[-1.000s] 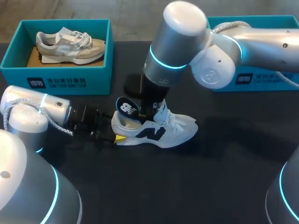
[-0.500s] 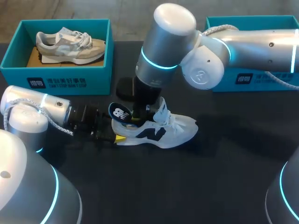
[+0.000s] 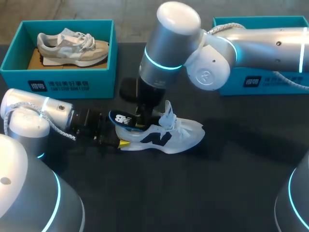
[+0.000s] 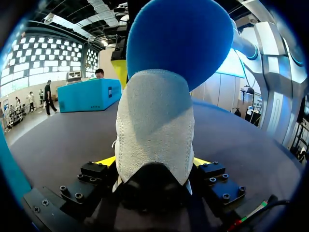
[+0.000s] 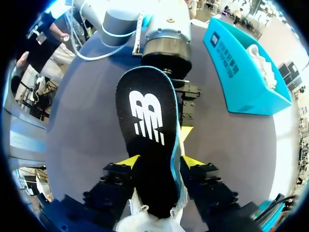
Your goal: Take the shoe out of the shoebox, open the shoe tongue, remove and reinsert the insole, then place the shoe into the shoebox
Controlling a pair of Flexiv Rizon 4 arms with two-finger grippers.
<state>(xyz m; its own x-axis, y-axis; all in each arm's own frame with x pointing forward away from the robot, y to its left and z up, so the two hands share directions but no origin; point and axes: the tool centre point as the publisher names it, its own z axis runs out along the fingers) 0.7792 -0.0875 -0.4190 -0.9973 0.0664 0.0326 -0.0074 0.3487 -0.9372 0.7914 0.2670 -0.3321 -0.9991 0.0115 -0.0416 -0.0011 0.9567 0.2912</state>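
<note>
Head view: the shoe [image 3: 164, 135] stands mid-frame on the dark surface [image 3: 217, 183]. The left tool [image 3: 119, 142] is clamped on its heel, likely to steady it. The right tool [image 3: 140, 117], clamped on the insole [image 3: 121, 119], holds it tilted over the opening.

Silver-grey rounded left arm [image 3: 34, 126] and right arm [image 3: 179, 36], glowing cyan joint rings [image 3: 166, 65], white braided cables [image 3: 25, 106], black finger mounts [image 4: 94, 170] with round screws [image 4: 63, 188], bright yellow fingertips [image 5: 127, 161].

Bare tabletop [image 3: 203, 193] lies open before and right of the white sneaker [image 3: 169, 136]. The left gripper [image 3: 120, 142] and right gripper [image 3: 139, 120] crowd its heel, and teal shoeboxes [image 3: 58, 79] [image 3: 260, 82] flank behind.
</note>
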